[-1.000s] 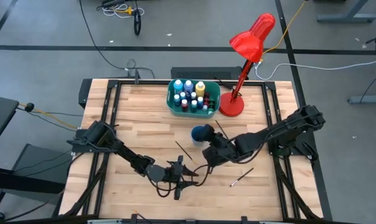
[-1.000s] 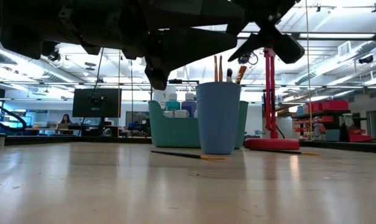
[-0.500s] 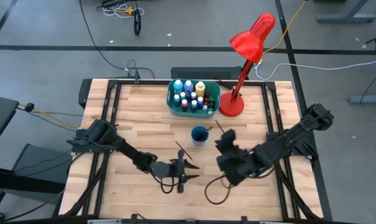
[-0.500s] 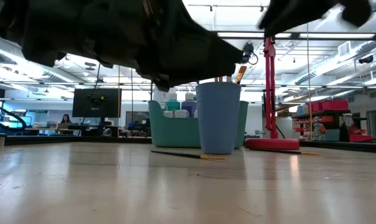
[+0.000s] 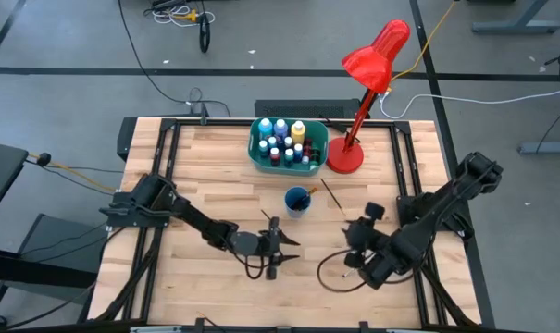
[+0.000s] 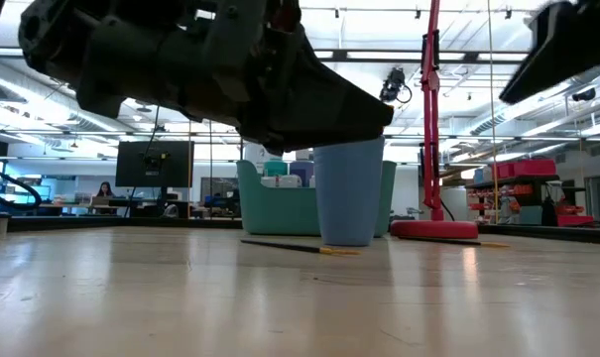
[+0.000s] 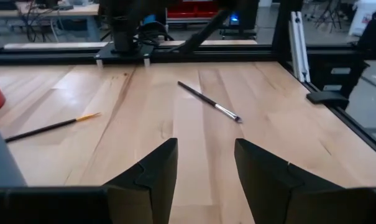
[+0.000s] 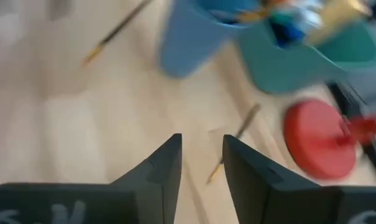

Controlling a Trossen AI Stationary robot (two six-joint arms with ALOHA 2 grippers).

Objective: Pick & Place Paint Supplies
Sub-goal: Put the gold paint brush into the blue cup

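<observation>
A blue cup [image 5: 298,199] holding brushes stands mid-table, in front of the teal tub [image 5: 257,154] full of paint bottles [image 5: 281,139]. Loose paintbrushes lie flat on the wood. One [image 5: 270,223] is left of the cup and one [image 5: 333,196] right of it. A third, with a metal ferrule [image 7: 210,103], lies ahead of my left gripper. My left gripper [image 7: 205,146] hovers open near the cup's near-left side [image 5: 287,243], pointing toward the table's right. My right gripper [image 8: 202,140] is open and empty at the near right [image 5: 361,231], aimed at the cup and tub.
A red desk lamp stands with its base [image 5: 345,159] right of the tub. Black rails [image 5: 168,166] frame the wooden top. A dark cable loop [image 5: 330,275] lies by the right arm. Bare wood lies along the near edge.
My right gripper has drawn back from above the blue cup toward the table's near right, rolling strongly about its own axis on the way. My left gripper has shifted a little toward the far edge and the cup, rolling slightly. The brushes on the table have stayed put.
</observation>
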